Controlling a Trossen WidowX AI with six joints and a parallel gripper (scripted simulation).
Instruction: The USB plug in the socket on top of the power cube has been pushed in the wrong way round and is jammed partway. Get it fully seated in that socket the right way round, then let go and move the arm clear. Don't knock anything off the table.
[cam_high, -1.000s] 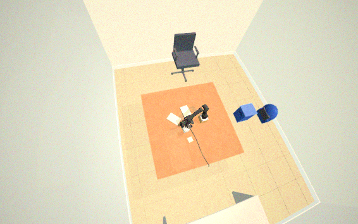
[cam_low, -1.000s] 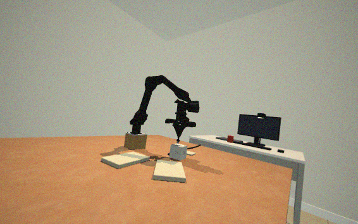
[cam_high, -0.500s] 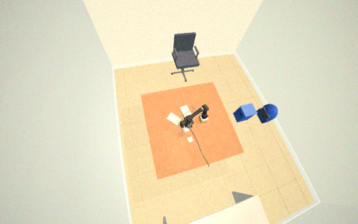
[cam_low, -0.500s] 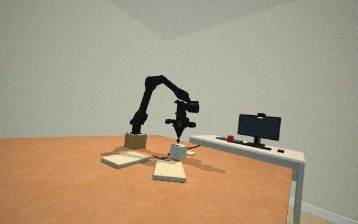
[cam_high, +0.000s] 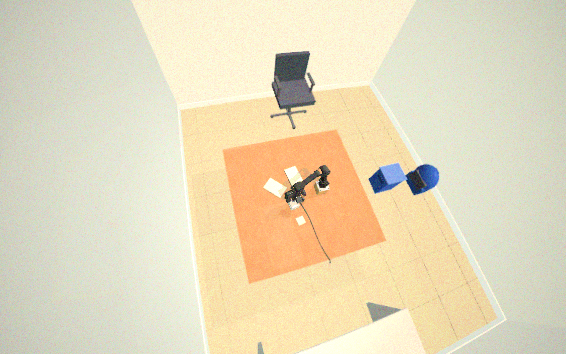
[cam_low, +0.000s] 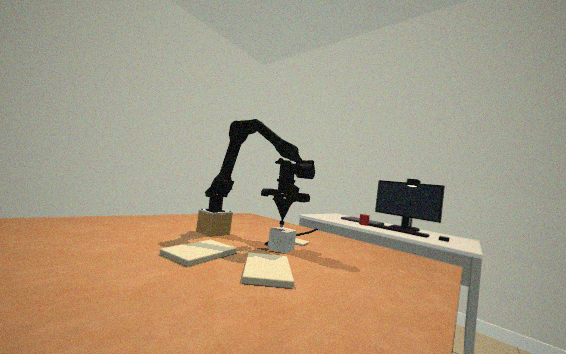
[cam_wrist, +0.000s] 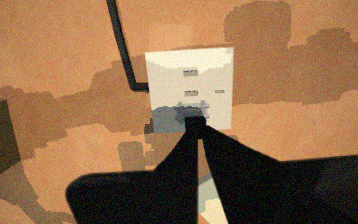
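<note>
The power cube (cam_high: 294, 205) (cam_low: 282, 241) (cam_wrist: 167, 75) is white and stands upright on the orange table. Its top shows several slots in the wrist view. My gripper (cam_low: 282, 219) (cam_wrist: 198, 132) points straight down over the cube, shut on the USB plug (cam_low: 282, 223) (cam_wrist: 195, 123), a small dark block at the fingertips. The plug is over the cube's top near the edge closest to the fingers, with a grey patch beside it. The fingers and plug hide that socket, so how far in the plug sits and which way round it is cannot be told.
A black cable (cam_high: 315, 230) (cam_wrist: 120, 45) runs from the cube's side across the table (cam_high: 270, 250) (cam_low: 150, 310). Two pale books (cam_high: 275, 187) (cam_low: 267, 271) lie near the cube, and a small white pad (cam_high: 300, 220) (cam_low: 302, 242) lies beyond it.
</note>
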